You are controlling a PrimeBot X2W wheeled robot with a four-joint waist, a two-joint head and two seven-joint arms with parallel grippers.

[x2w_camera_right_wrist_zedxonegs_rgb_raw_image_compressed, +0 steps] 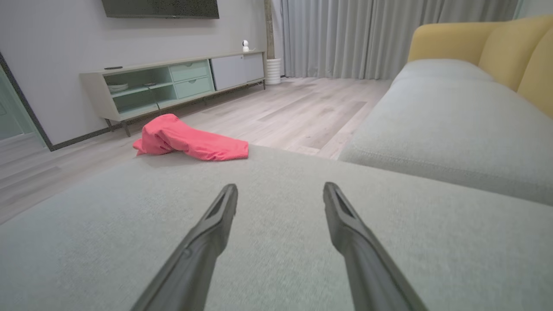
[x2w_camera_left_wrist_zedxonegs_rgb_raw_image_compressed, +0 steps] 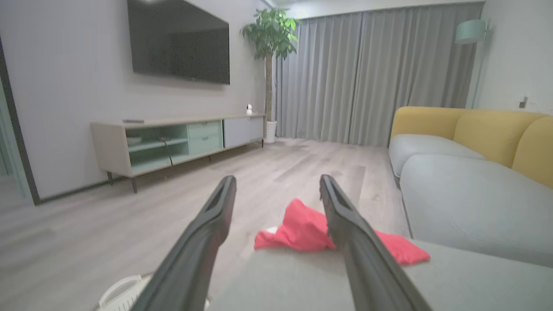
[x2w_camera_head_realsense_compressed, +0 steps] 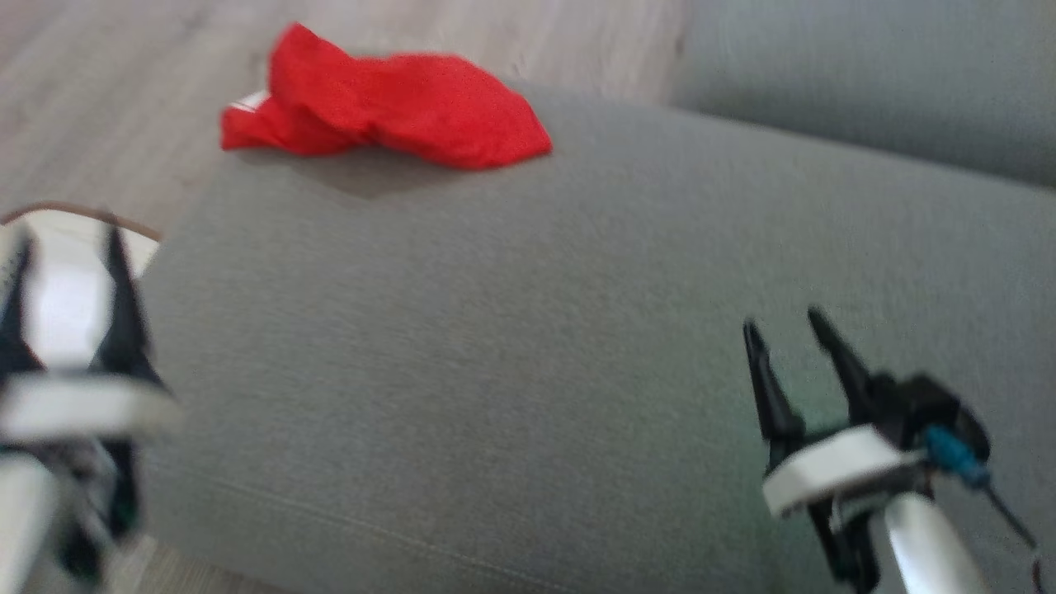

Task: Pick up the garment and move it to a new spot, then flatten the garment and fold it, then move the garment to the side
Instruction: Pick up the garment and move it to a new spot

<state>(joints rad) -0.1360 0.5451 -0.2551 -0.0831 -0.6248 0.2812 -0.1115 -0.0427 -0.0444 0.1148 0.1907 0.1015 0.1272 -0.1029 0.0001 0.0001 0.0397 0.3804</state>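
Head view: the garment [x2w_camera_head_realsense_compressed: 388,103] is laid crosswise at the far edge of the cushion [x2w_camera_head_realsense_compressed: 495,330], apparently nearer the left gripper [x2w_camera_head_realsense_compressed: 68,247]; both arms' jaws are spread wide, empty.

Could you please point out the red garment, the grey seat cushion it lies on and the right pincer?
red garment [x2w_camera_head_realsense_compressed: 388,103]: head view, middle of the crumpled cloth.
grey seat cushion [x2w_camera_head_realsense_compressed: 495,330]: head view, bare top surface.
right pincer [x2w_camera_head_realsense_compressed: 780,319]: head view, midway between its two fingertips.

So it's a big grey sofa cushion [x2w_camera_head_realsense_compressed: 511,346], with the red garment [x2w_camera_head_realsense_compressed: 388,103] lying crumpled right at its far edge, wood floor [x2w_camera_head_realsense_compressed: 99,91] beyond.
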